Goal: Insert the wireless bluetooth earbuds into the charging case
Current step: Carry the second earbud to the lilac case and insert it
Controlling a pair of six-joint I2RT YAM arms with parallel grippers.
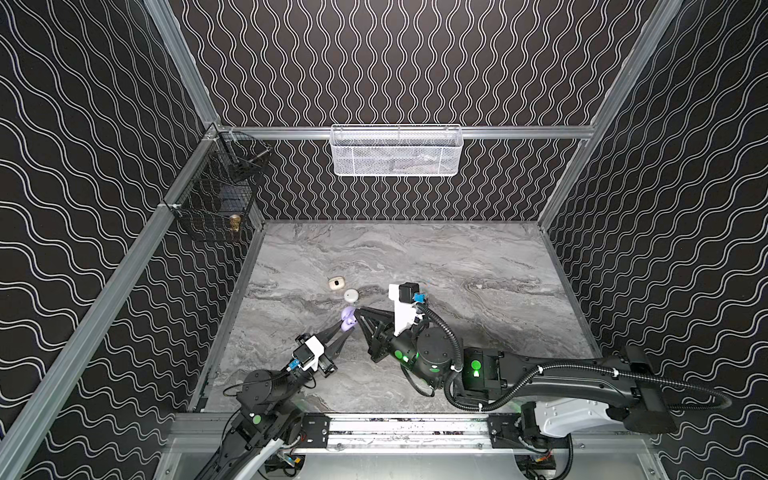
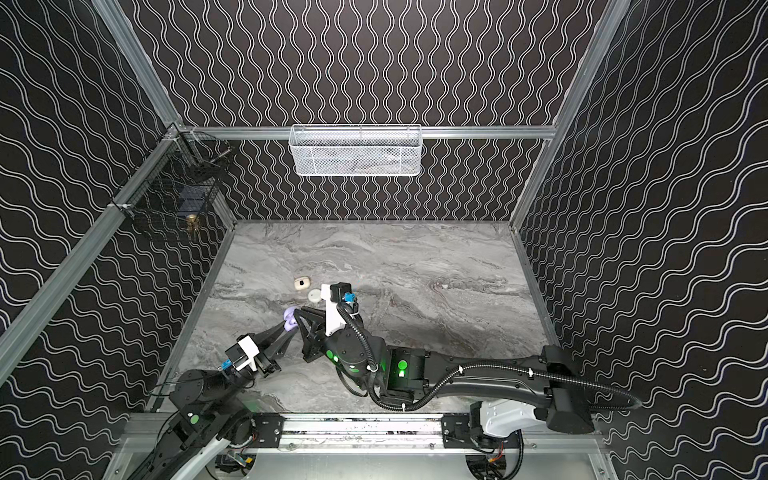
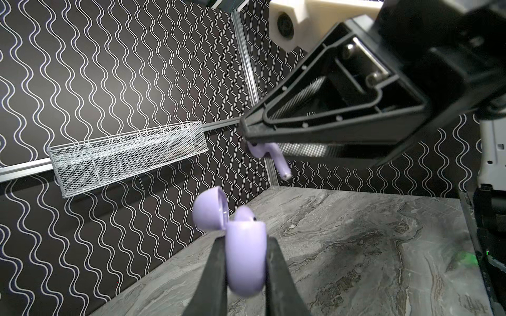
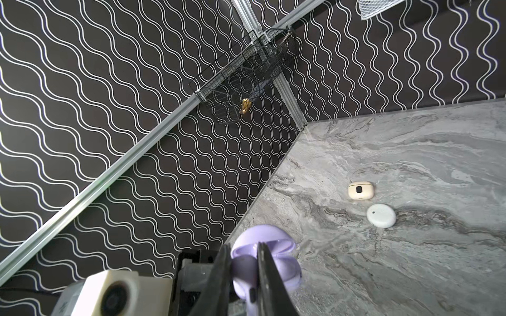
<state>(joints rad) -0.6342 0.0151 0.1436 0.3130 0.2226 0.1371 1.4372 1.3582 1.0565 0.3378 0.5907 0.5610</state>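
Black walls with white wavy lines (image 1: 395,62) enclose a grey marbled worktop (image 1: 457,257). Silver aluminium rails (image 1: 519,133) frame them (a white oblong mesh basket (image 1: 395,153) hangs on the back one, a black wire basket (image 1: 216,195) at the left corner).

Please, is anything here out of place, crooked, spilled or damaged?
Nothing stands out. The left gripper holds the lilac case off the table, lid open, one earbud seated inside. The right gripper holds the second lilac earbud above it. The cream case and the white round case lie closed on the table, apart.
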